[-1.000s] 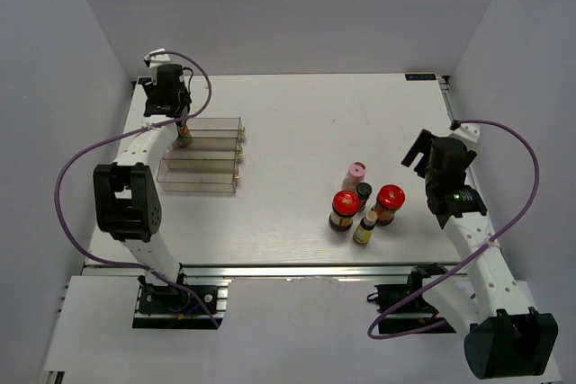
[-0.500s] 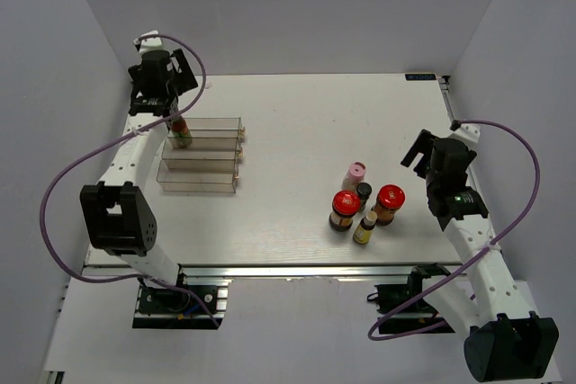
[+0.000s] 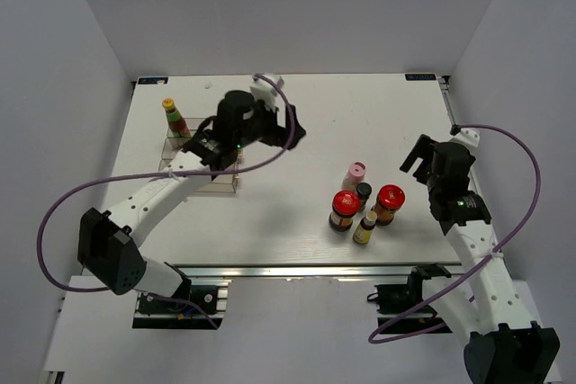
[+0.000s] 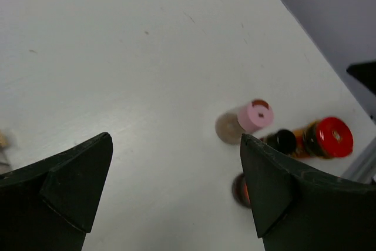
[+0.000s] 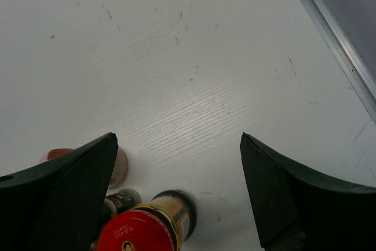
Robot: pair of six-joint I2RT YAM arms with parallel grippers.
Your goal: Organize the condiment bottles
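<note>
Plainly: left pincer [image 4: 175,145] apart, empty; right pincer [image 5: 177,142] apart, empty; red-lidded jar [image 4: 238,189] half hidden behind finger.

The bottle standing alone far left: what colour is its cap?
Yellow; the bottle shows best in top external view.

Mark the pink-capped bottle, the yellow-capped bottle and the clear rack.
pink-capped bottle [image 3: 357,169]: top external view, on its pink cap.
yellow-capped bottle [image 3: 168,104]: top external view, on its yellow cap.
clear rack [image 3: 220,187]: top external view, on the right end of its near tier.
</note>
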